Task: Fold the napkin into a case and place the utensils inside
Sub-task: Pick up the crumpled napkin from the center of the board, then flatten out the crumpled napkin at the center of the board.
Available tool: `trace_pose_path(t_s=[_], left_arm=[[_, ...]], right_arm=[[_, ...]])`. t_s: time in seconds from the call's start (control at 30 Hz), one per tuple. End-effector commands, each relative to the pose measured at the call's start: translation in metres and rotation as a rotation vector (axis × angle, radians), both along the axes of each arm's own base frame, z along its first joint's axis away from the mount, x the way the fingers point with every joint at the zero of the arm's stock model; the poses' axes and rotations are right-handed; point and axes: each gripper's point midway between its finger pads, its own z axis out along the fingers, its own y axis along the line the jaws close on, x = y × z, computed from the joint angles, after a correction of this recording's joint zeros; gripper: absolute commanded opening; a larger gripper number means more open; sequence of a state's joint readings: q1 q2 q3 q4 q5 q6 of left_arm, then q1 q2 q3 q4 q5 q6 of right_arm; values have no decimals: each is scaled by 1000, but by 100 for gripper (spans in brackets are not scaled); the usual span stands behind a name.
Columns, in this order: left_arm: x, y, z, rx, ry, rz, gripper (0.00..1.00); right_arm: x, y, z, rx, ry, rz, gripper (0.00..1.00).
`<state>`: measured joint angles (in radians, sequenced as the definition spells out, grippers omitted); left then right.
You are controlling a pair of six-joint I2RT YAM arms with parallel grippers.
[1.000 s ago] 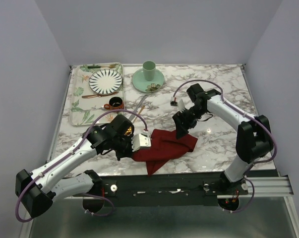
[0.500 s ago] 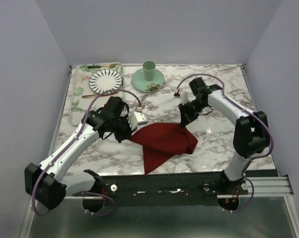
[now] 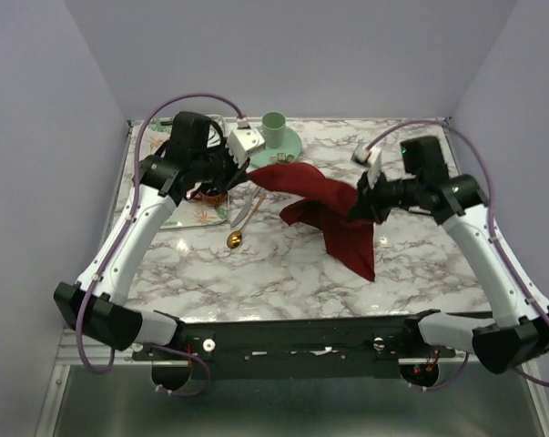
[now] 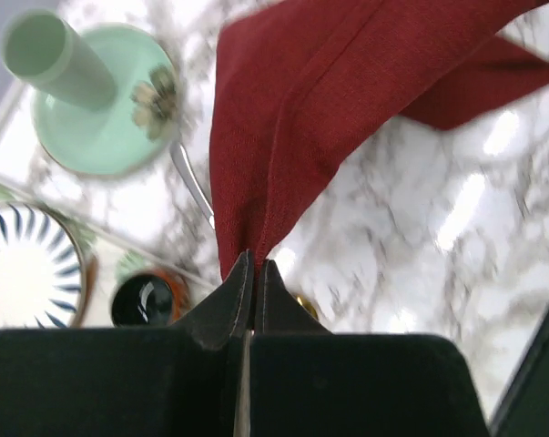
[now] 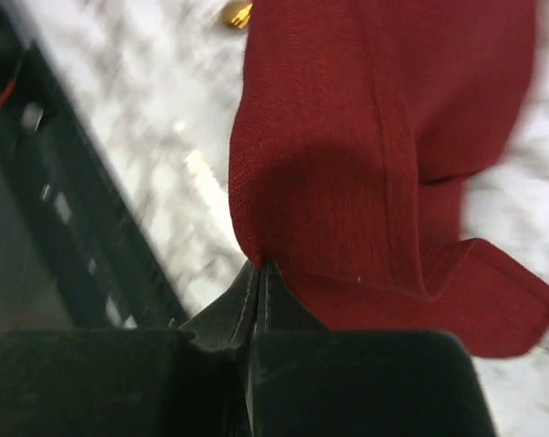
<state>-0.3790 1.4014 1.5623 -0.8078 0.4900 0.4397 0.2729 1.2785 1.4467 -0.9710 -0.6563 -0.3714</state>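
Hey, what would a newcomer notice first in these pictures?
The dark red napkin is held up over the middle of the marble table, slung between both arms. The left claw pinches one end and the right claw the other, both shut. A gold spoon and a silver knife lie on the table left of centre.

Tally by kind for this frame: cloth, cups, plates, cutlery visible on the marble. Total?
Cloth: 1 (napkin)
Cups: 2 (green cup, small dark cup)
Plates: 2 (green saucer, striped plate)
Cutlery on the marble: 2 (knife, gold spoon)
Total: 7
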Motion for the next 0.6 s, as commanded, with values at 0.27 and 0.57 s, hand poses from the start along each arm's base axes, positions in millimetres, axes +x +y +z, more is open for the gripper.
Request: trace_pose_path(t_s=[0.27,0.57], left_arm=[[-119,69,-173,347,234,-195,0],[-123,63,-188,325,307,-199,0]], right_arm=[[-74,-7,-104,-173,313,144,94],[-58,-26,-147,-281,440,91,77]])
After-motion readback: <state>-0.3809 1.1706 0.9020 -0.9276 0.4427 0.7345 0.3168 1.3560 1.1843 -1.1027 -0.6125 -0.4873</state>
